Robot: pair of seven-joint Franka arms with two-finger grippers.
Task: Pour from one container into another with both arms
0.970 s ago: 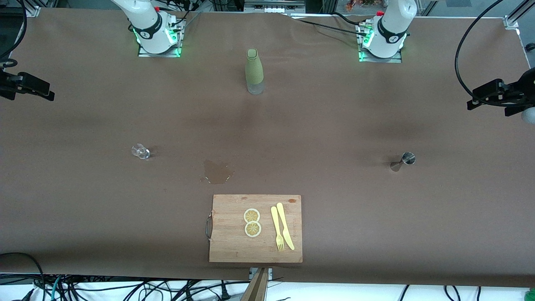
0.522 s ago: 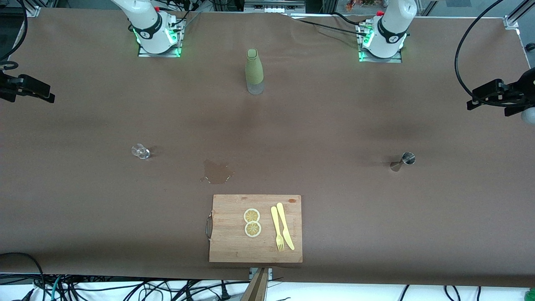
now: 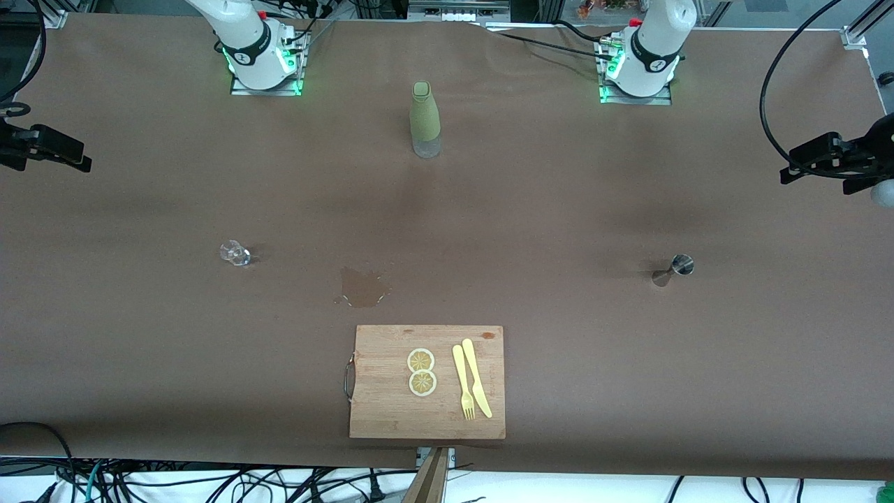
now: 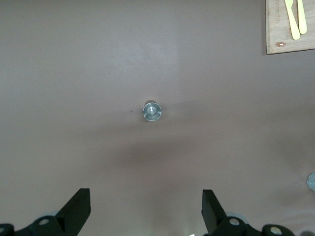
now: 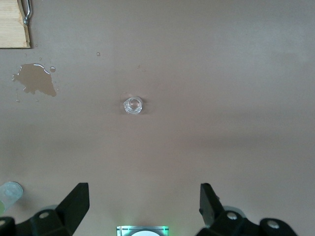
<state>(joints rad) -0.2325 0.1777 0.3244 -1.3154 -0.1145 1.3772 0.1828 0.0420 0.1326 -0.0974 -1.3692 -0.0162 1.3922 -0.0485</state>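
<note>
On bench: steel jigger (image 3: 673, 269) and small glass (image 3: 235, 253) unheld; left gripper (image 4: 146, 211) and right gripper (image 5: 144, 205) high above them, fingers spread, empty; pouring not begun.

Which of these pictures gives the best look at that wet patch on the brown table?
The right wrist view: the spill shows large, with droplets around it, beside the cutting board's corner. The front view shows it smaller, between the board and the small glass. The left wrist view misses it.

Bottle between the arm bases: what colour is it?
Olive green bottle with clear base; front view.
</note>
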